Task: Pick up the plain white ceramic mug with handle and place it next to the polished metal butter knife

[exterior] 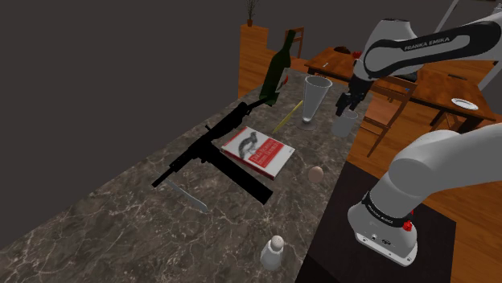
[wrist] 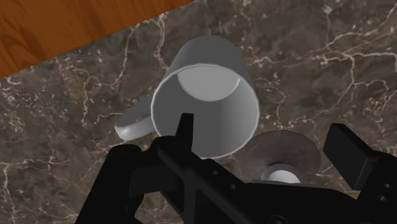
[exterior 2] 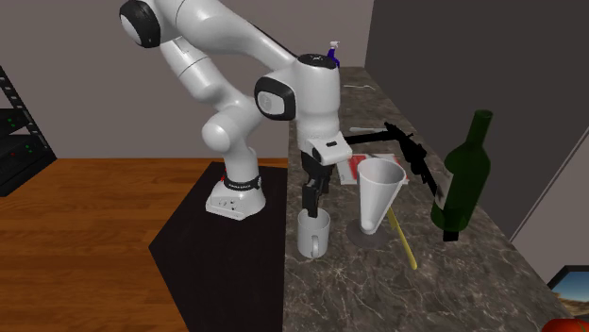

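- A home's dining area: wooden table point(exterior: 438, 83) with plate point(exterior: 465, 103), chair point(exterior: 396, 91).
- Marble counter point(exterior: 113, 229), wood floor point(exterior 2: 85, 236), grey walls point(exterior: 96, 64).

Dark veined stone counter point(exterior: 121, 233) bears a green bottle point(exterior: 277, 72), upright, a pale conical cup point(exterior: 316, 98) and a thin yellow stick point(exterior: 287, 116) between them. Black gun point(exterior: 213, 157) lies just beside a red-covered book point(exterior: 257, 151). Brown egg point(exterior: 316, 173) and small round-topped shaker point(exterior: 273, 252) stand well apart.
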Controlling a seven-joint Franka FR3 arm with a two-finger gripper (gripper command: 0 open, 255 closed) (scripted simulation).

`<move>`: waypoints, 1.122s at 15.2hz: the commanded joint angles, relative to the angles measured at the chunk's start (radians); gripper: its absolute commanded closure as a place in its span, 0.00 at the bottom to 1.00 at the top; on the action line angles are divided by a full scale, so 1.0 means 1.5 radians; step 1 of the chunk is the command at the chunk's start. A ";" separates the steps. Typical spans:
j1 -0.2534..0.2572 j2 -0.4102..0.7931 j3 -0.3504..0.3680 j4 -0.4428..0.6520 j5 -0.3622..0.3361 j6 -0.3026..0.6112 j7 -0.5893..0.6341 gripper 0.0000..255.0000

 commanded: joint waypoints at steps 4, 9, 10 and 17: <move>0.003 0.034 -0.015 -0.021 -0.006 0.056 0.000 0.00; 0.003 0.034 -0.015 -0.021 -0.006 0.056 -0.001 0.00; 0.003 0.034 -0.015 -0.021 -0.006 0.056 -0.001 0.00; 0.003 0.034 -0.015 -0.021 -0.006 0.056 0.000 1.00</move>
